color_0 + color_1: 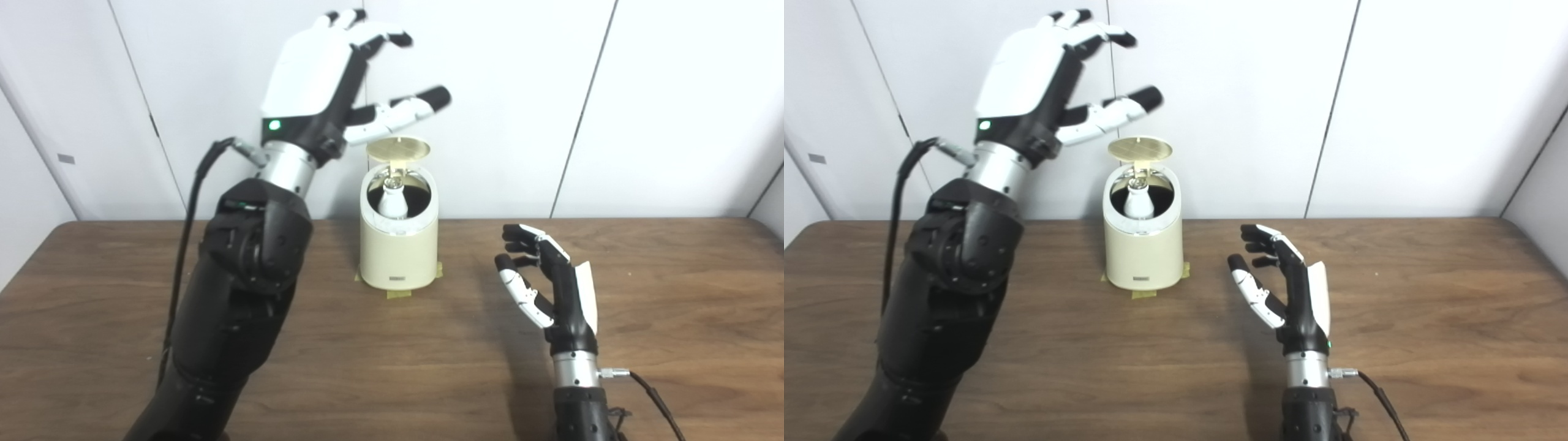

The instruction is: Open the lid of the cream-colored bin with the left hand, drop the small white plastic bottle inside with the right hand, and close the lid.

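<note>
Standing at the back middle of the wooden bench [392, 367]: the cream-colored bin [398, 257], upright, with strips of yellowish tape [399, 294] showing under its base on the front and sides.
Lid: the round lid [398, 149] is tipped up on its hinge at the rear of the bin, its gold-toned underside facing forward, so the mouth of the bin is uncovered.
Bottle: the small white plastic bottle [392, 201] sits inside the bin, upright or nearly so, its top and shoulders visible through the dark opening; the lower part is hidden by the bin wall.
Left hand: the left hand [334, 79] is raised high above the bench, up and to the left of the lid, fingers spread and curled slightly forward, thumb reaching toward the space over the lid. It holds nothing and touches neither lid nor bin.
Left arm: the black forearm rises steeply from the lower left, with a cable looping beside the wrist and a green light on the back of the hand.
Right hand: the right hand [1283, 285] is low over the bench to the right of the bin and well apart from it, palm turned left, fingers apart and loosely bent, empty.
Background: plain white wall panels [674, 92] behind the bench.
</note>
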Controlling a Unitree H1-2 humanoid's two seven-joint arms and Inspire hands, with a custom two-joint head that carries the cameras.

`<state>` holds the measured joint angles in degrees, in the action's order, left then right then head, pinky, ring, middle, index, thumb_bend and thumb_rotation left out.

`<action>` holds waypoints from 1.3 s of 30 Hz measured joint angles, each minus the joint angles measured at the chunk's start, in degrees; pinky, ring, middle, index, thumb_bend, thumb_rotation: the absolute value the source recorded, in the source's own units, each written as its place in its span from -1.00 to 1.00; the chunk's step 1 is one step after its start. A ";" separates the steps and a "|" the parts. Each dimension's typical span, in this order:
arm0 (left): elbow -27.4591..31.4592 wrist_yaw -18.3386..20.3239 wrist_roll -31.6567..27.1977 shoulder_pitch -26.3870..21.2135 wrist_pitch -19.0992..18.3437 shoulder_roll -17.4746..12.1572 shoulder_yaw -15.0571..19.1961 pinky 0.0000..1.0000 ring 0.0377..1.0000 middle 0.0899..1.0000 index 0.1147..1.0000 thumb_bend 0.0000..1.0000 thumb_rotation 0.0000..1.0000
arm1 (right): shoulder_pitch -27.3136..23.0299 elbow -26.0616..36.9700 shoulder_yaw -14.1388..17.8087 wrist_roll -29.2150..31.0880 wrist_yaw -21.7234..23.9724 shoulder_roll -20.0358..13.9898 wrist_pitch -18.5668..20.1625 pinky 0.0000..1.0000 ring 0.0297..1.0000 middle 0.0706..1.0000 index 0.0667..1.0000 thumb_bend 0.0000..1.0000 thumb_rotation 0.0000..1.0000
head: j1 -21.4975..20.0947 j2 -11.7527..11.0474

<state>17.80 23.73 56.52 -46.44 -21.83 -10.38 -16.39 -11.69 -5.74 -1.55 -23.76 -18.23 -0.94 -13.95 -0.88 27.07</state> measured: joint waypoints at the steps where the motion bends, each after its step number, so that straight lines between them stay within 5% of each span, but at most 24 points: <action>1: -0.96 1.42 0.69 -0.42 -0.08 -0.08 -0.56 1.00 0.93 0.70 0.62 0.61 1.00 | 0.00 -0.13 -0.01 -0.04 -0.05 0.09 0.00 0.13 0.32 0.34 0.35 -0.49 0.18 | 0.00 -0.09; 7: -4.66 6.40 2.92 -0.91 -0.35 -0.26 -2.65 1.00 0.93 0.70 0.61 0.72 1.00 | -0.02 -0.53 -0.21 -0.61 -0.59 0.51 -0.01 0.11 0.30 0.33 0.34 -0.49 0.19 | -0.26 -0.18; 39: -16.32 5.67 8.44 -1.19 -4.00 0.64 -2.70 1.00 1.00 0.78 0.71 0.85 1.00 | -0.01 -0.28 -0.90 -2.31 -0.64 1.16 0.10 0.10 0.30 0.35 0.35 -0.48 0.20 | -0.70 -0.88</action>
<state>1.47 29.40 64.96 -47.63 -25.83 -9.74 -19.09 -11.70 -6.02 -2.45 -26.07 -18.87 0.22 -13.85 -1.58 26.19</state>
